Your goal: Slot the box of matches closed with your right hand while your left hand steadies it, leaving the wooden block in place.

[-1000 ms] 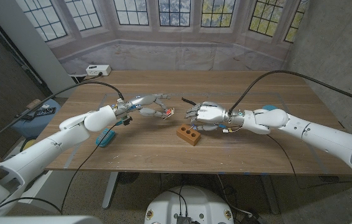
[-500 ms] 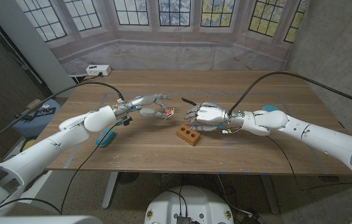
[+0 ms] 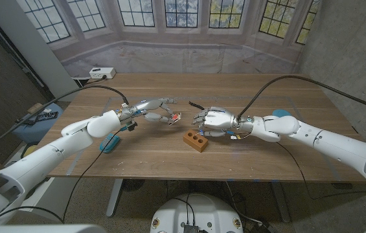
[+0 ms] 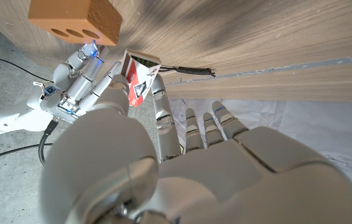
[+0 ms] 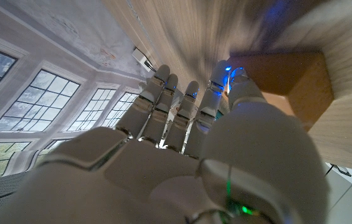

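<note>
Low at centre the block (image 3: 196, 140) sits untouched — the right thumb close at its edge. Just above, the right hand (image 3: 213, 120) hovers, fingers together, empty, facing the matchbox (image 3: 177, 117), which the left hand (image 3: 157, 110) pinches at its fingertips, steadying it left of centre.

The right hand (image 5: 182, 143), fingers extended, reaches beside the wooden block (image 5: 294, 81).
</note>
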### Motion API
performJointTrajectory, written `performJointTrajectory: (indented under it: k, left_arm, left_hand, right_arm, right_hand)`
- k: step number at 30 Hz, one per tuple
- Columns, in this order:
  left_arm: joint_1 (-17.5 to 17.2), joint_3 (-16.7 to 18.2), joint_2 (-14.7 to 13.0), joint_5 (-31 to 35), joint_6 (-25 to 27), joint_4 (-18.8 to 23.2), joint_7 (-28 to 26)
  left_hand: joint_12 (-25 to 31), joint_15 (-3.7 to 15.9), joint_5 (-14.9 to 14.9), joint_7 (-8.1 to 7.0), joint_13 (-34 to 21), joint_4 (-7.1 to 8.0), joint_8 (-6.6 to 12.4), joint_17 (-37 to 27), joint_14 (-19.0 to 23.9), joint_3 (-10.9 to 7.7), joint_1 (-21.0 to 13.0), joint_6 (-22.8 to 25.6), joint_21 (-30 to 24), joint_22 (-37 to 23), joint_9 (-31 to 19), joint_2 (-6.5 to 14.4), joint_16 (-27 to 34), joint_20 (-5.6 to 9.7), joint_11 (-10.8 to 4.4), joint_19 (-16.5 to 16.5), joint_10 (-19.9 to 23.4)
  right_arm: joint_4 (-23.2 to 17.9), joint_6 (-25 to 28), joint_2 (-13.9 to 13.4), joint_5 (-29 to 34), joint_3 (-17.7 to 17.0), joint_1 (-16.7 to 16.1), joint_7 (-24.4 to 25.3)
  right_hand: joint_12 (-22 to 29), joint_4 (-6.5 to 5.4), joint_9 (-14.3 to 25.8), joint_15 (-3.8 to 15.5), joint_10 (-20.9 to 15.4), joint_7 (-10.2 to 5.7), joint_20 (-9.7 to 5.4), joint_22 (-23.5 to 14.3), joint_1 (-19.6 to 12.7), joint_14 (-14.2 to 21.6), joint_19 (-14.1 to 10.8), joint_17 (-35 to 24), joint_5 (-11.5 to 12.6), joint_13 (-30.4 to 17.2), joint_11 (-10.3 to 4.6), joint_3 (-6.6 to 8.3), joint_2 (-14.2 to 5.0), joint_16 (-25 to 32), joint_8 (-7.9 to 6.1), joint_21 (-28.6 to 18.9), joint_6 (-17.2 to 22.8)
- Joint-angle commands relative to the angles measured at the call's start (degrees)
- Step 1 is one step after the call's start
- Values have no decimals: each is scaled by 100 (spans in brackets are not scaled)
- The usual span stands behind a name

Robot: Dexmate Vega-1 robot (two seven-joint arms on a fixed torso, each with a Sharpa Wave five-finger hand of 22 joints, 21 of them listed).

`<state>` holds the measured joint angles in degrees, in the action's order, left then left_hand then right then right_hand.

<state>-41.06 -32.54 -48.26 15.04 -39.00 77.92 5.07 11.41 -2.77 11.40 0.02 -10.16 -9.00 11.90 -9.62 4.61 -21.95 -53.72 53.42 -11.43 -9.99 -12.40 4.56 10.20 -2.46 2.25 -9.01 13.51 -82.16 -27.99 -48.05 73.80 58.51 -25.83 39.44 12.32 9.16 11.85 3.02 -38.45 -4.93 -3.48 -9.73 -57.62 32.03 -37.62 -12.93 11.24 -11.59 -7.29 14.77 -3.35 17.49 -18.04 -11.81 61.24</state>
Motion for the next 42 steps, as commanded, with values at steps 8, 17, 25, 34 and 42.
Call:
performJointTrajectory:
  k: [8, 17, 25, 34, 42]
  left_arm:
    - [114, -82, 100, 38, -16, -125, 21]
    - [133, -108, 119, 31, -15, -146, 26]
    - [125, -104, 106, 34, 5, -136, 6]
    - [150, -116, 120, 33, -26, -174, 0]
    - [184, -136, 145, 36, -74, -240, -4]
  left_hand:
    - [-18, -10, -7, -1, -12, -1, 31, -4, 44, 23, -55, 24, -10, -24, -26, 95, -5, -18, -21, -57, 18]
    - [-17, -12, -7, 4, -13, -1, 29, -4, 47, 24, -53, 17, -10, -24, -27, 97, -4, -13, -16, -60, 25]
    - [-21, -6, -9, 1, -13, -3, 30, -4, 44, 25, -52, 21, -9, -24, -26, 95, -5, -13, -33, -58, 14]
    - [-20, -8, -9, -2, -13, -4, 30, -4, 42, 26, -52, 22, -7, -24, -26, 95, -6, -8, -24, -55, 17]
    - [-20, -12, -10, -4, -13, -5, 27, -4, 40, 26, -52, 14, -6, -24, -26, 95, -6, -14, -21, -52, 18]
  right_arm:
    - [-6, -49, -24, -98, -100, -57, -40]
    - [32, -70, -1, -152, -121, -67, -25]
    - [25, -63, -2, -204, -151, -89, -38]
    - [-52, -33, -34, -258, -211, -133, -106]
    - [-124, -24, -71, -269, -263, -169, -163]
  right_hand:
    - [28, -12, 23, 952, -98, 25, -505, -33, -111, 65, -87, -28, 17, -10, -10, -42, -11, 35, -49, 1, 115]
    - [26, -18, 21, 954, -125, 33, -519, -35, -136, 73, -89, -36, 15, -8, -10, -56, -31, 41, -59, -1, 173]
    - [21, -16, 18, 963, -137, 25, -541, -35, -173, 88, -95, -44, 18, -7, -17, -58, -58, 49, -79, -4, 252]
    - [17, -12, 16, 963, -148, 15, -552, -36, -199, 89, -100, -48, 18, -6, -26, -69, -60, 50, -78, -5, 272]
    - [13, -8, 14, 971, -158, 18, -554, -36, -226, 94, -106, -51, 20, -5, -16, -75, -68, 52, -78, -8, 293]
